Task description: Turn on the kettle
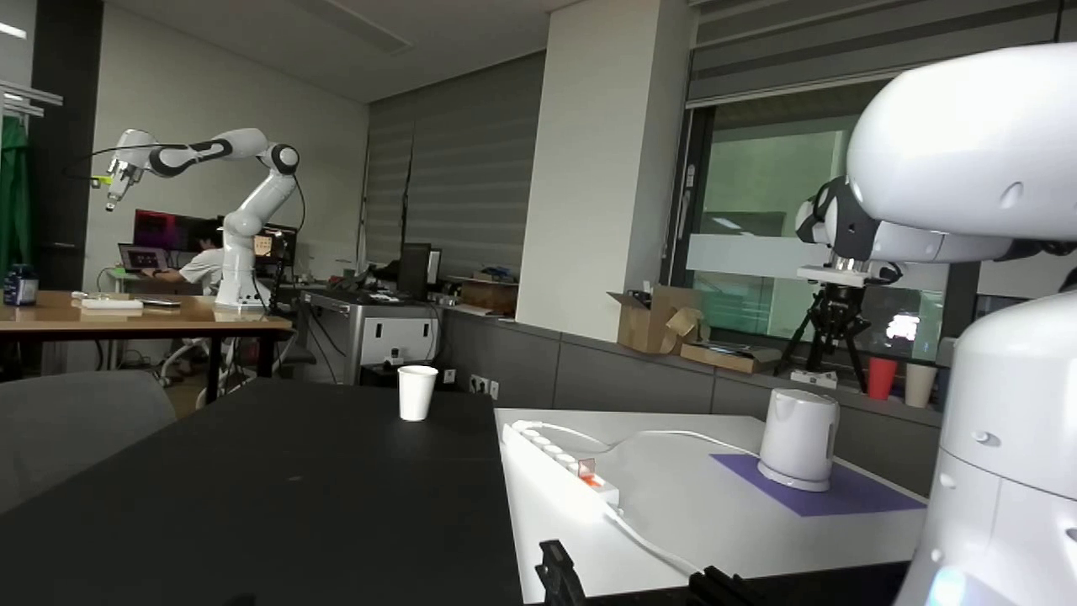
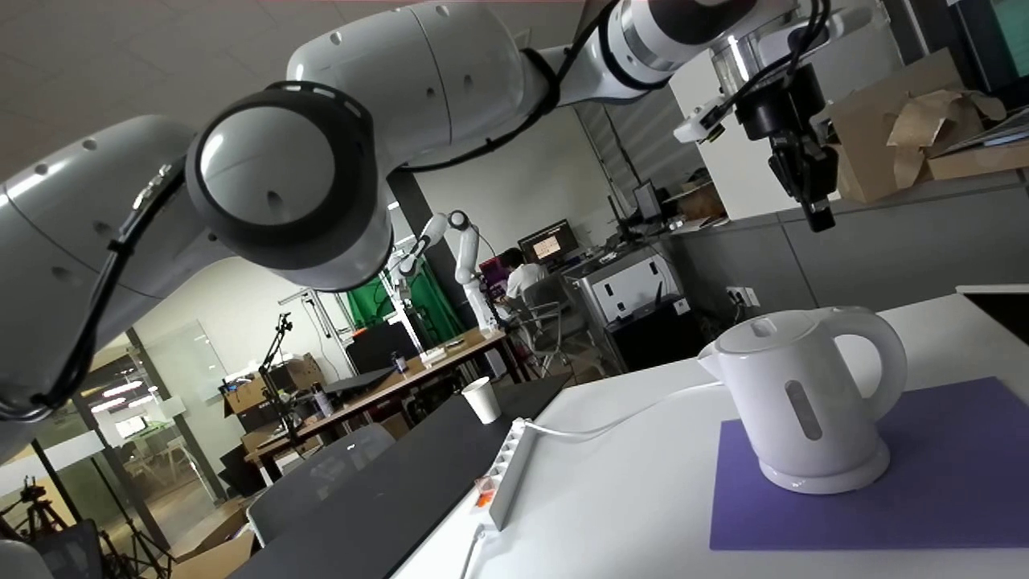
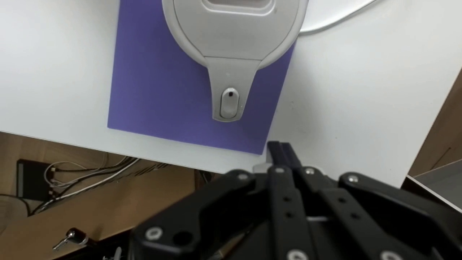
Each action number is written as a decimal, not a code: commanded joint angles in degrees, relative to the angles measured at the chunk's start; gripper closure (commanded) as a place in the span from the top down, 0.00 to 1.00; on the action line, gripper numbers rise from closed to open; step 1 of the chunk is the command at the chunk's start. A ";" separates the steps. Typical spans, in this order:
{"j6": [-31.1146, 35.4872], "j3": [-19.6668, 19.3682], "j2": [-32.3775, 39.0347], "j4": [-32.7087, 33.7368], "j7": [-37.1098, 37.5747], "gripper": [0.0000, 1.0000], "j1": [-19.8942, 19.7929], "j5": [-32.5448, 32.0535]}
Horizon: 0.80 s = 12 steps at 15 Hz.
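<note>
The white kettle (image 2: 804, 402) stands upright on a purple mat (image 2: 949, 490), and it also shows in an exterior view (image 1: 795, 438). In the wrist view its grey lid and handle top (image 3: 236, 39) are seen from above. A small oval switch (image 3: 229, 103) with a dark dot sits on the handle's end. My black gripper (image 2: 818, 217) hangs in the air above the kettle, apart from it. In the wrist view the fingertips (image 3: 279, 145) are pressed together with nothing between them, to the lower right of the switch, by the mat's corner.
A white power strip (image 2: 506, 474) with a cord running to the kettle lies along the white table's (image 2: 627, 498) edge. A white cup (image 1: 416, 392) stands on the black table (image 1: 294, 480) beside it. A cardboard box (image 1: 660, 318) is on the window ledge.
</note>
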 commanded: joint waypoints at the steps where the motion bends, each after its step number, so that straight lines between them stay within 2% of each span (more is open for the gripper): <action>1: -0.95 -0.33 -1.02 -0.67 0.10 0.00 1.35 -2.26; 3: -1.39 -0.43 -1.05 -0.66 -0.18 0.00 2.01 -3.00; 4: -1.58 -0.53 -1.07 -0.68 -0.08 0.26 2.31 -3.24; 5: -1.94 -0.49 -1.09 -0.68 -0.55 0.26 2.54 -3.57; 12: -2.44 -0.59 -1.16 -0.51 -1.35 0.73 3.23 -4.47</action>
